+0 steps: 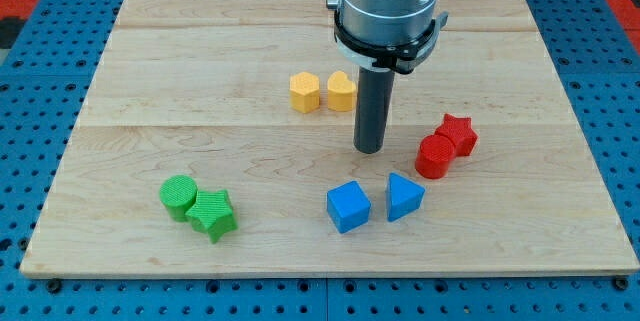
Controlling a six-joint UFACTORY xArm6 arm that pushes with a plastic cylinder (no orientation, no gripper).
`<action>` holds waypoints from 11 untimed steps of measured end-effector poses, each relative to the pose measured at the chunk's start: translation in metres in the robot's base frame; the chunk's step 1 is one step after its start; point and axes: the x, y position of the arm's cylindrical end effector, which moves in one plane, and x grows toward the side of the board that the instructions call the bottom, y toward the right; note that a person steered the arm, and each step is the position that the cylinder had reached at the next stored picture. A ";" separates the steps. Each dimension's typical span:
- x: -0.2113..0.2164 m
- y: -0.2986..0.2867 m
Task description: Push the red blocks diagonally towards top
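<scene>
Here, no brand, label or lettering can be read on any block, on the rod or on the wooden board [150, 91]. Taking my tip [369, 150] as the landmark: it rests on the board near the middle, and since the arm ends in a plain rod there are no fingers to open or close and it has hold of nothing. The red cylinder [434, 156] lies to the view's right of my tip, apart from it, with bare wood between; the red star [458, 134] touches that cylinder on its upper right side. Up and to the view's left of my tip sit the yellow heart [341, 91], close beside the rod, and the yellow hexagon [304, 92] just left of the heart. Below my tip lie the blue cube [348, 206] and the blue triangle [404, 197], near each other. Far down to the view's left are the green cylinder [179, 196] and green star [213, 213], touching. From the red pair, open board runs toward the view's top and right edges.
</scene>
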 end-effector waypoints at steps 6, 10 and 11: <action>0.011 0.091; -0.034 0.167; -0.064 0.167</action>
